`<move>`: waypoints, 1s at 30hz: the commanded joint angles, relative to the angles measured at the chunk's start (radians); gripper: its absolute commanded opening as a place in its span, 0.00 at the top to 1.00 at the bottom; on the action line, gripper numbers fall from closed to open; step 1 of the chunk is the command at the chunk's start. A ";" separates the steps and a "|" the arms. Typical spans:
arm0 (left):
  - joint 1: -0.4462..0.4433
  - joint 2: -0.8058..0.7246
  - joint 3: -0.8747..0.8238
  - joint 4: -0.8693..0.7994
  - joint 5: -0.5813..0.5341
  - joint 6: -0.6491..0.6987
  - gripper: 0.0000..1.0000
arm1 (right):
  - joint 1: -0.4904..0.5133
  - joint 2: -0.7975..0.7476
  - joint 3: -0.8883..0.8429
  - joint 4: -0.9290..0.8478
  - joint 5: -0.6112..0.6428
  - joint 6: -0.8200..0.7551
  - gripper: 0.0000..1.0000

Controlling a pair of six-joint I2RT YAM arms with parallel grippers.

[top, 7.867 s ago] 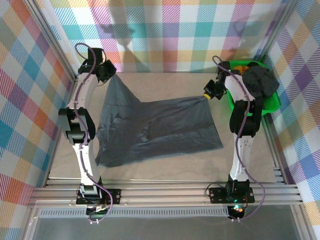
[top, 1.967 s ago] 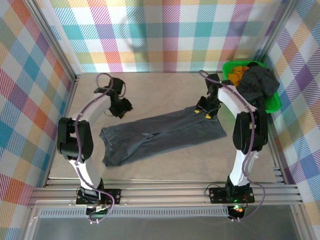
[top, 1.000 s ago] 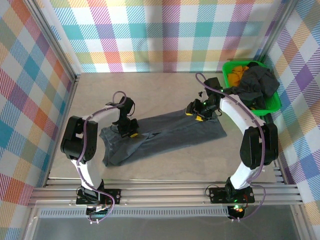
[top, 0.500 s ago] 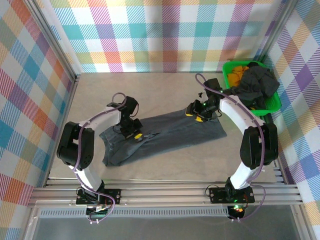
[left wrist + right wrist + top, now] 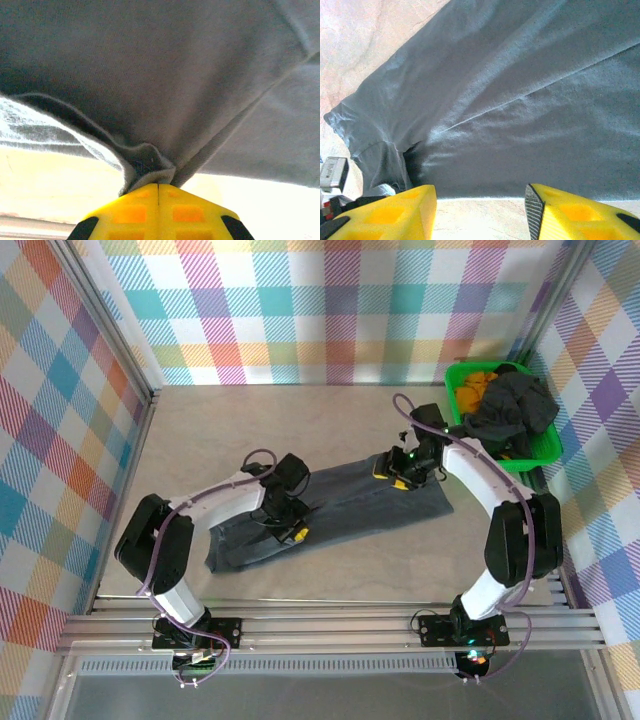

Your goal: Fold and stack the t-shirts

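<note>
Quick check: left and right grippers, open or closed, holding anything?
Left gripper: closed, pinching a fold of the jeans.
Right gripper: open, nothing between its fingers.

Field note: nothing legible from any angle. No text, label, brand, number or sign can be read on anything in view.
</note>
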 commanded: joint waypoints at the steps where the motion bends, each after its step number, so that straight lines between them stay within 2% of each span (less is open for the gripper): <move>1: -0.054 0.008 -0.024 0.025 -0.030 -0.153 1.00 | -0.005 -0.039 -0.030 0.008 -0.023 -0.025 0.49; 3: -0.082 -0.002 -0.051 0.086 -0.025 -0.208 0.98 | -0.008 -0.047 -0.043 0.008 -0.025 -0.028 0.49; 5: -0.101 -0.008 -0.061 0.155 -0.007 -0.235 0.88 | -0.010 -0.052 -0.056 0.008 -0.027 -0.033 0.49; 7: -0.108 -0.013 -0.023 0.111 -0.003 -0.203 0.78 | -0.011 -0.055 -0.069 0.010 -0.030 -0.038 0.49; 10: -0.092 -0.069 0.037 -0.035 -0.092 -0.105 0.58 | -0.011 -0.054 -0.076 0.014 -0.039 -0.042 0.49; 12: -0.056 -0.106 0.047 -0.088 -0.136 -0.035 0.52 | -0.011 -0.053 -0.070 0.015 -0.050 -0.043 0.49; 16: 0.054 -0.127 0.032 -0.153 -0.213 0.112 0.61 | -0.008 -0.048 -0.053 0.015 -0.086 -0.036 0.50; 19: 0.130 -0.170 -0.016 -0.168 -0.229 0.134 0.62 | -0.001 -0.047 -0.038 0.006 -0.087 -0.037 0.50; 21: 0.151 -0.220 -0.046 -0.169 -0.234 0.128 0.62 | -0.001 -0.042 -0.028 -0.007 -0.072 -0.044 0.50; 23: 0.153 -0.259 -0.068 -0.188 -0.223 0.112 0.72 | -0.001 -0.024 -0.013 -0.020 -0.047 -0.064 0.51; 25: 0.149 -0.296 -0.112 -0.187 -0.173 0.060 0.77 | -0.005 0.017 0.024 -0.041 -0.010 -0.104 0.52; 30: 0.117 -0.360 -0.265 -0.056 -0.111 -0.117 0.78 | -0.072 0.220 0.210 -0.121 0.137 -0.157 0.64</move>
